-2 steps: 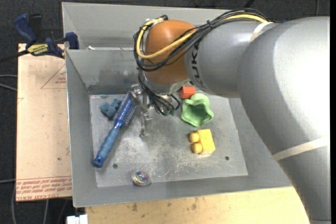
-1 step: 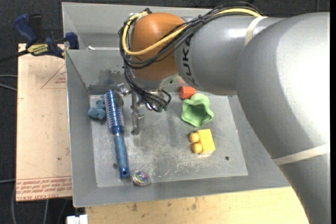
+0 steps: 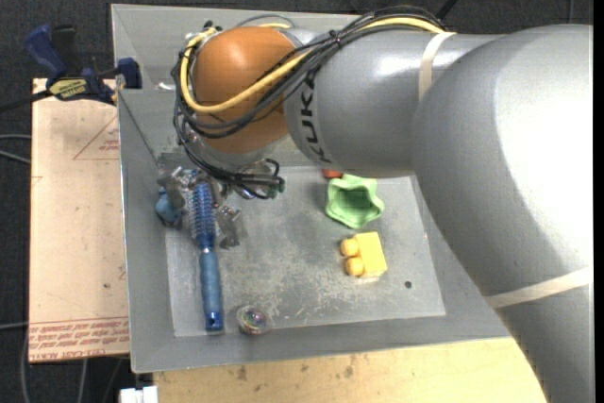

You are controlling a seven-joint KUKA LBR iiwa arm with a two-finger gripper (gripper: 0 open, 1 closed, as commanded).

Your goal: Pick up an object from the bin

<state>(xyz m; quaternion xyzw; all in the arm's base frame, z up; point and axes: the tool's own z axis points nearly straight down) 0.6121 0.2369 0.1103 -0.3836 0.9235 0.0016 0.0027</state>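
at l side of bin (image 3: 302, 293), gripper (image 3: 202, 195) over blue hairbrush (image 3: 209, 283), bristle end

The bin (image 3: 144, 231) floor has one broad open patch. It lies in the middle, between the blue brush (image 3: 206, 269) on the left and the green cup-shaped piece (image 3: 354, 201) and yellow block (image 3: 364, 257) on the right. The near right corner, past the yellow block, is bare. The strip along the near wall is open except for a small round shiny thing (image 3: 252, 320) just beside the brush handle's tip. The arm (image 3: 396, 109) and its orange cover (image 3: 236, 90) overhang the far half and bar entry from above there. The brush lies lengthwise near the left wall. A small blue thing (image 3: 169, 208) sits between its head and that wall, leaving only a narrow gap.
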